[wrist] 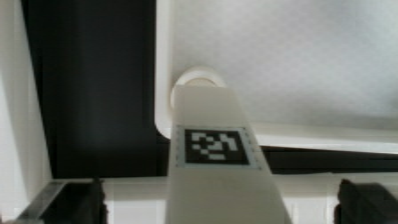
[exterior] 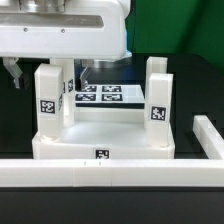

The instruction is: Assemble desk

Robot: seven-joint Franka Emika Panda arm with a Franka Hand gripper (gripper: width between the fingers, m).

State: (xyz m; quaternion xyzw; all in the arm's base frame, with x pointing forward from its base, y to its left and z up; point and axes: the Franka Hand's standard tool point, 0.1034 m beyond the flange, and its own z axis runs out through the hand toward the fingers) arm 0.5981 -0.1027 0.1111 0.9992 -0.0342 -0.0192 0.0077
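My arm comes in from the top of the exterior view, wrist pointing straight down, its white housing filling most of the upper picture. The claw (wrist: pixel 214 195) has its jaws spread wide, both dark fingertips (wrist: pixel 71 200) apart, clamping nothing.

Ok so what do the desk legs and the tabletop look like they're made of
The four upright legs look like white moulded plastic: smooth, even, faintly glossy faces with soft edges, each carrying a black-and-white tag that is probably a printed sticker. The tabletop seems to be the same white plastic with a raised rim; up close its surface shows a fine matte grain, though that could be image noise.
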